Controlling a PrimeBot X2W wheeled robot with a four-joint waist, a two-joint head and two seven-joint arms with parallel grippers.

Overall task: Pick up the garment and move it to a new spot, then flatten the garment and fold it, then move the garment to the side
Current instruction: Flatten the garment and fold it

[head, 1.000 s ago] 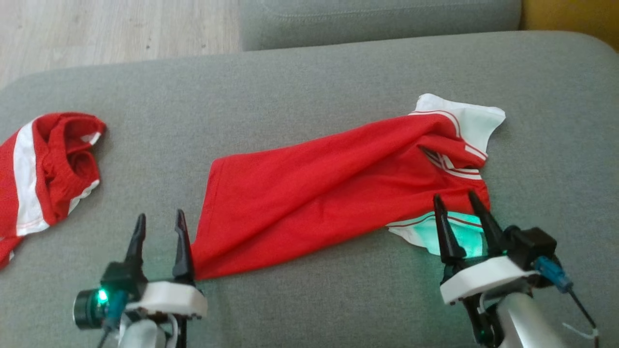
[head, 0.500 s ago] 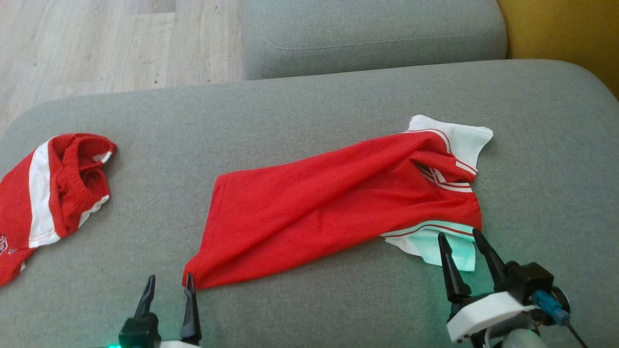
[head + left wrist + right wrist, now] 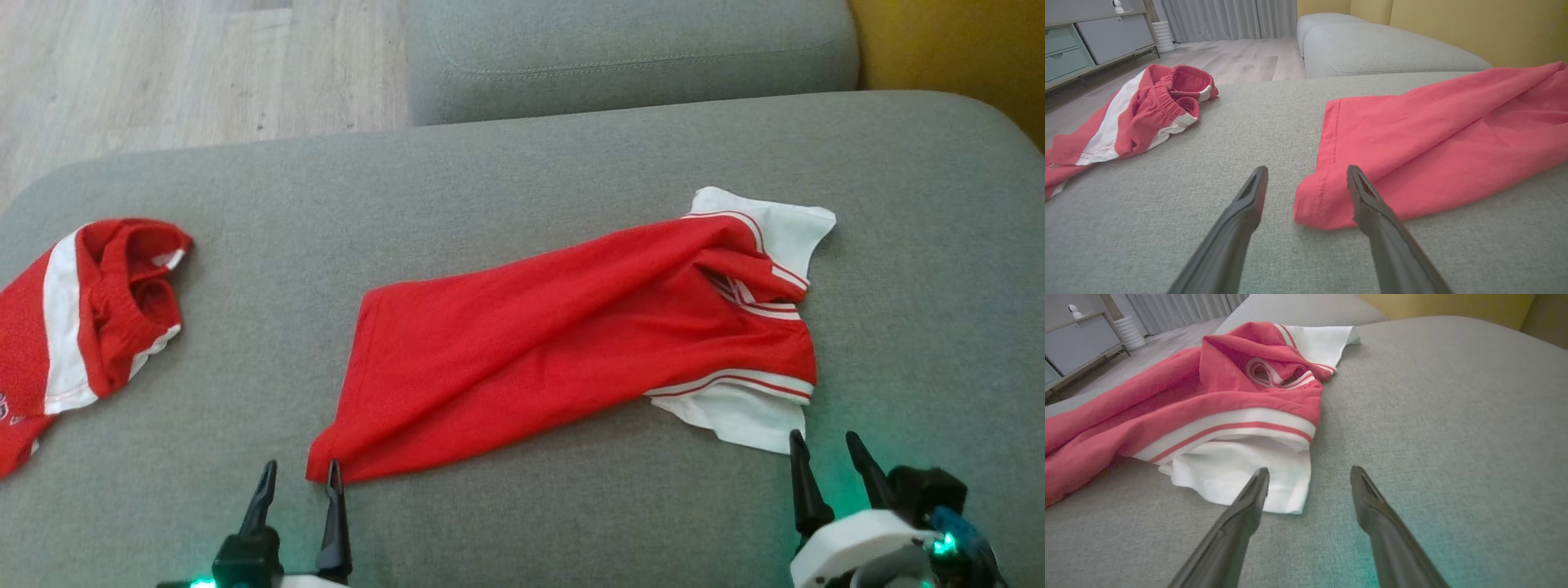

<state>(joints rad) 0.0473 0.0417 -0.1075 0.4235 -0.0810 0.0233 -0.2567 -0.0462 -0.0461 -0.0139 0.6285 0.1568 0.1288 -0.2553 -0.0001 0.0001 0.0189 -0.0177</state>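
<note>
A red shirt with white sleeves [image 3: 563, 335] lies loosely bunched across the middle of the grey cushion [image 3: 522, 171], hem to the left, sleeves to the right. My left gripper [image 3: 300, 472] stands open just short of the hem's near corner [image 3: 1314, 204], which lies between the fingers in the left wrist view. My right gripper [image 3: 824, 441] is open right beside the near white sleeve [image 3: 1241, 473], empty, with its left fingertip [image 3: 1259, 477] over the sleeve's edge.
A second red and white garment, shorts with an elastic waist [image 3: 90, 318], lies at the cushion's left edge. Another grey cushion [image 3: 629, 49] sits behind, with wooden floor [image 3: 188, 65] at the far left and a yellow sofa backrest at the right.
Both grippers have drawn back toward me, off the shirt's near edge; the right one has left the white sleeve. The camera has also shifted a little.
</note>
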